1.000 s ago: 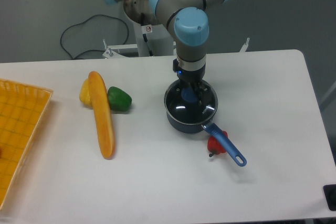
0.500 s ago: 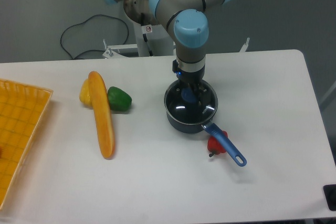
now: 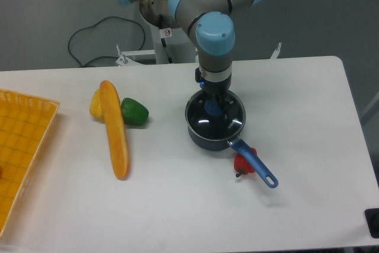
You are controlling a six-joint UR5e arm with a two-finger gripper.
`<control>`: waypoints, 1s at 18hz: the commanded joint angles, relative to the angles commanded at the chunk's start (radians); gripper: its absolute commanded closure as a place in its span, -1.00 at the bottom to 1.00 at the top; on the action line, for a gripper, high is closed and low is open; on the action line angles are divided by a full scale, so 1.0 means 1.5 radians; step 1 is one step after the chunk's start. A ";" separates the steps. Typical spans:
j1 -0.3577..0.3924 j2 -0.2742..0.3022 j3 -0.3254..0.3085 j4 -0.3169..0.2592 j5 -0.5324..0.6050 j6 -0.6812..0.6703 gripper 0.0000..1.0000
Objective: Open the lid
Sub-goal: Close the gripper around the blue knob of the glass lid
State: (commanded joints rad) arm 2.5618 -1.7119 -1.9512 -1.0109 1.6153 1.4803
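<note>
The lid (image 3: 208,120), a clear glass disc with a metal rim, lies flat on the dark blue saucepan (image 3: 204,138) at the table's middle. Its blue knob (image 3: 212,108) shows between my fingers. My gripper (image 3: 214,107) comes straight down from the arm above, and its dark fingers (image 3: 221,109) stand wide open on both sides of the knob. The lid's far edge is hidden behind the wrist.
The pan's blue handle (image 3: 256,166) points to the front right, over a red pepper (image 3: 242,163). A long baguette (image 3: 114,128), a yellow item (image 3: 95,103) and a green pepper (image 3: 135,112) lie to the left. A yellow basket (image 3: 21,146) sits at the left edge.
The fingers have stayed wide open around the knob. The arm, lid and pan have stayed in place.
</note>
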 joint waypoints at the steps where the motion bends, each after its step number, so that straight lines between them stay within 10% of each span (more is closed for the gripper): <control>1: -0.002 0.000 0.001 0.000 0.000 0.000 -1.00; 18: -0.007 -0.009 0.000 0.003 0.001 -0.001 -1.00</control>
State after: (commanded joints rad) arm 2.5510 -1.7257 -1.9512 -1.0063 1.6168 1.4788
